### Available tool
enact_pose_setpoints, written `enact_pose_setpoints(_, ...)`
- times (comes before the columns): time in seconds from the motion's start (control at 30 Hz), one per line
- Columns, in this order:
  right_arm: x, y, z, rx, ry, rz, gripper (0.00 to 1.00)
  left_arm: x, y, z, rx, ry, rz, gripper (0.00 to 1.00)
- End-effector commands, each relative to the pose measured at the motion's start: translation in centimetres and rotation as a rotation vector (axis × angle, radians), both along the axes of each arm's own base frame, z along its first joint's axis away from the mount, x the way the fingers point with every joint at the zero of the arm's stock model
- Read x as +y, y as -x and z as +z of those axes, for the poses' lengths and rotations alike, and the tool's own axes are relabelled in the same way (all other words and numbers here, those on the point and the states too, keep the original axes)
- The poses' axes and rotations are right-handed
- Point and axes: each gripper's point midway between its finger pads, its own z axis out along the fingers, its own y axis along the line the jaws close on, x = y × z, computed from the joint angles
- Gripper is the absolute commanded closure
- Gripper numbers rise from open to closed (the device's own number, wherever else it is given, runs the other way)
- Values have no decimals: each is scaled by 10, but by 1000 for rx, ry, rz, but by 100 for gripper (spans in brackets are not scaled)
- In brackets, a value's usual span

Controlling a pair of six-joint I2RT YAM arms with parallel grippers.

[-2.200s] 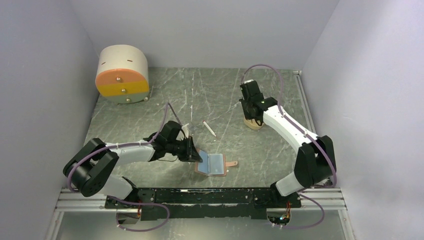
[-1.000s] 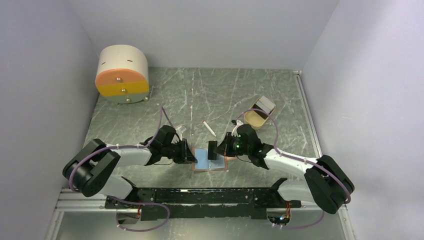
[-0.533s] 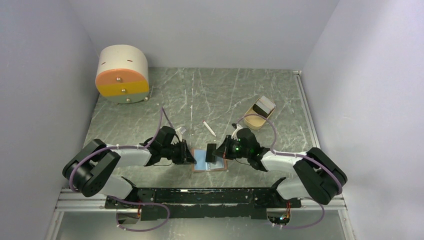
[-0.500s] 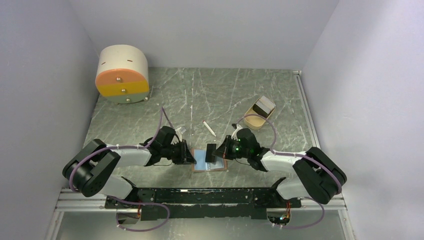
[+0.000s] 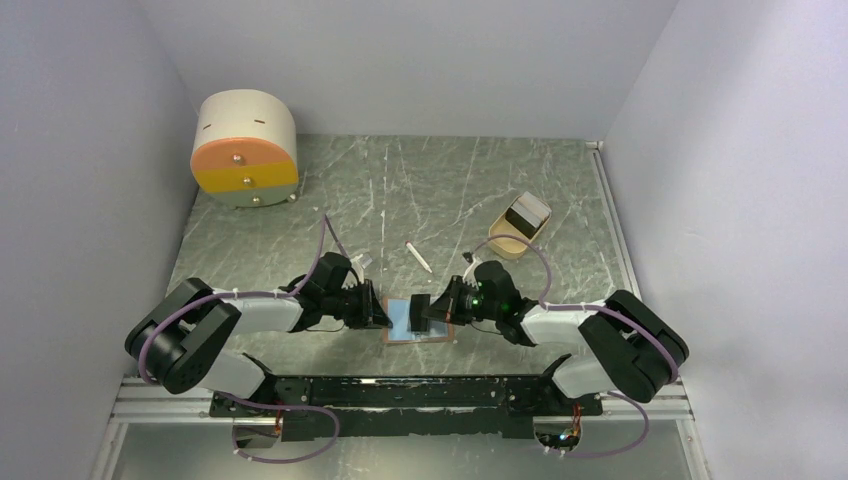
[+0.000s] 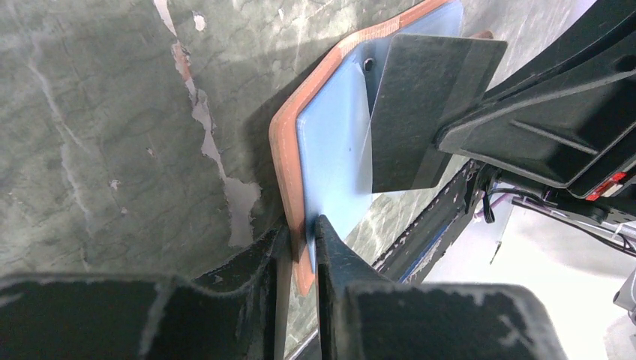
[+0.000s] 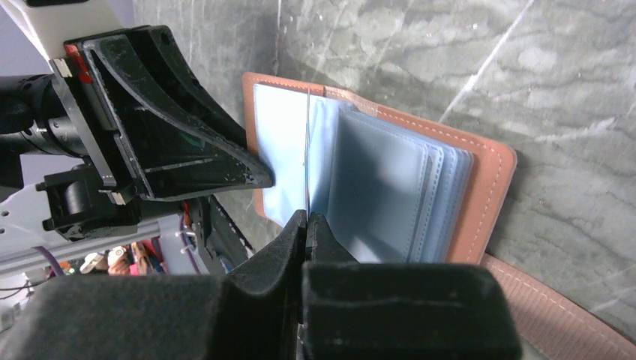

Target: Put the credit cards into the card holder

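The card holder (image 5: 436,328), brown leather with pale blue sleeves, lies open near the table's front edge. My left gripper (image 5: 381,312) is shut on its left cover and first sleeve; the left wrist view shows the brown edge (image 6: 283,161) pinched between the jaws (image 6: 300,226). My right gripper (image 5: 430,311) is shut on a black credit card (image 5: 418,312), held upright on edge over the open sleeves. The card appears as a thin edge-on line (image 7: 307,142) above the right gripper (image 7: 306,217), and as a dark rectangle (image 6: 427,112) in the left wrist view. A stack of more cards, black in front and grey-white behind (image 5: 527,213), stands in a wooden tray.
The wooden tray (image 5: 505,243) sits at the right middle. A thin white stick (image 5: 419,257) lies just behind the holder. A round cream, orange and yellow drawer box (image 5: 244,148) stands at the back left. The holder's strap (image 7: 570,315) lies to the right.
My right arm went from the tray to the holder with the black card, then lowered it slightly toward the sleeves. My left gripper laid the cover flatter and keeps hold.
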Motion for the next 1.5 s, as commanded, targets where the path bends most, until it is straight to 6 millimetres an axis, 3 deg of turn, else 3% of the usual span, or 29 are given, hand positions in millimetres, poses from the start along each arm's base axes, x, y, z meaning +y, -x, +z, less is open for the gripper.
enact_pose_setpoints(0.0, 1, 11, -4, 57, -21, 11, 100, 1, -8, 0, -33, -20, 5, 79)
enact_pose_setpoints(0.5, -3, 15, -13, 109, 27, 0, 100, 0, -11, 3, -39, -15, 8, 79)
enact_pose_setpoints(0.97, 13, 19, -19, 129, 25, 111, 99, -4, -12, 8, -45, 4, -1, 78)
enact_pose_setpoints(1.07, 14, 17, -25, 131, 51, 123, 96, -6, -12, 9, -37, 12, -7, 78)
enact_pose_setpoints(1.17, 14, 12, -29, 123, 79, 116, 84, -7, -11, 11, -34, 28, -8, 78)
enact_pose_setpoints(1.37, -4, -4, -34, 89, 233, 28, 77, -6, -10, 15, -39, 33, 2, 78)
enact_pose_setpoints(1.47, -4, -5, -34, 83, 269, 23, 74, -6, -9, 15, -38, 41, 6, 78)
